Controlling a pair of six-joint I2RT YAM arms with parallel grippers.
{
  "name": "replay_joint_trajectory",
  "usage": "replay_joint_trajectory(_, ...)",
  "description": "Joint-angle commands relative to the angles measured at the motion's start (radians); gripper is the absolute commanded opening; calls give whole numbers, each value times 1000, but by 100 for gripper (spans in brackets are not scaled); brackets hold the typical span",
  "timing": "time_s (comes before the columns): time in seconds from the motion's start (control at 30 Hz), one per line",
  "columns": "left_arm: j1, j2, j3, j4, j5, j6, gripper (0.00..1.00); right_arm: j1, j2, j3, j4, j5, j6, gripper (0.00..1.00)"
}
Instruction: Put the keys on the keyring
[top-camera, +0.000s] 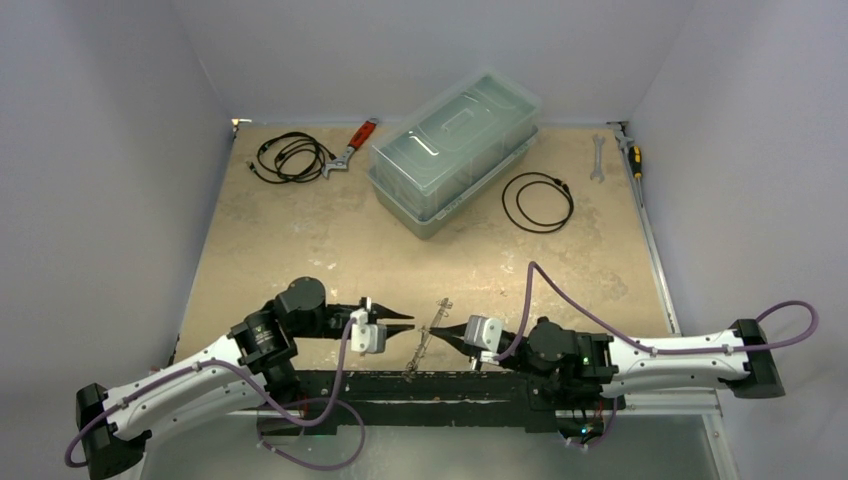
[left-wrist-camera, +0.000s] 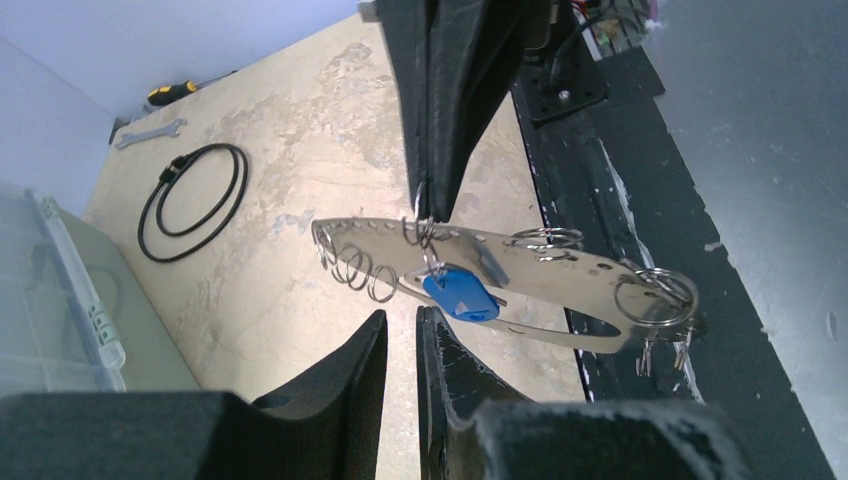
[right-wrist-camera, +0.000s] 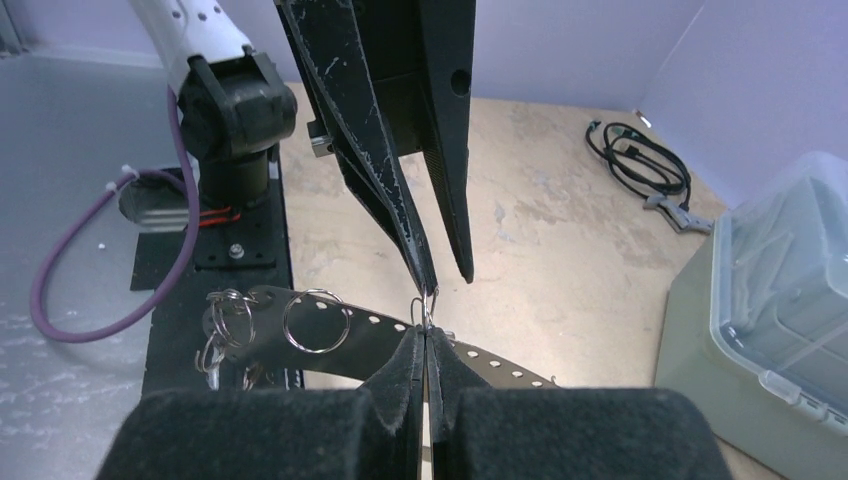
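The keyring (left-wrist-camera: 540, 275) is a flat silvery perforated hoop with small split rings along its rim, held in the air between the two arms (top-camera: 428, 340). My right gripper (right-wrist-camera: 426, 332) is shut on a small ring at the hoop's edge; it also shows from the front in the left wrist view (left-wrist-camera: 432, 195). A blue-headed key (left-wrist-camera: 460, 295) hangs from the hoop just past my left gripper (left-wrist-camera: 402, 315), which is open by a narrow gap and empty. Several tiny silvery keys (left-wrist-camera: 662, 345) dangle at the hoop's end, also seen in the right wrist view (right-wrist-camera: 215, 352).
A clear lidded plastic box (top-camera: 455, 150) stands at the back. Black cable coils lie at the back left (top-camera: 290, 157) and right of the box (top-camera: 538, 202). A red-handled wrench (top-camera: 355, 143), a spanner (top-camera: 598, 158) and a screwdriver (top-camera: 634, 158) lie along the far edge. The black base plate (top-camera: 440, 385) is under the hoop.
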Motion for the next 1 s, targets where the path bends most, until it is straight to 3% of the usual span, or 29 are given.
replay_joint_trajectory(0.0, 15, 10, -3, 173, 83, -201, 19, -4, -41, -1, 80, -3, 11, 0)
replay_joint_trajectory(0.13, 14, 11, 3, 229, 71, -280, 19, -3, -68, -14, 95, 0, 11, 0)
replay_joint_trajectory(0.37, 16, -18, 0, 275, -136, -435, 21, -3, -91, -20, 96, 14, 14, 0)
replay_joint_trajectory(0.6, 16, -41, 33, 210, -194, -331, 34, -3, -118, -23, 95, 9, 17, 0)
replay_joint_trajectory(0.7, 17, -57, 28, 217, -234, -325, 47, -3, -123, -24, 93, 9, 17, 0)
replay_joint_trajectory(0.77, 17, -61, 21, 229, -248, -324, 64, -3, -125, -23, 93, 7, 18, 0)
replay_joint_trajectory(0.8, 17, -56, 21, 228, -252, -320, 79, -3, -127, -23, 92, 8, 18, 0)
replay_joint_trajectory(0.83, 17, -46, 26, 220, -264, -313, 85, -3, -128, -23, 91, 9, 17, 0)
replay_joint_trajectory(0.97, 16, 15, 85, 173, -309, -298, 90, -3, -138, -23, 89, 12, 21, 0)
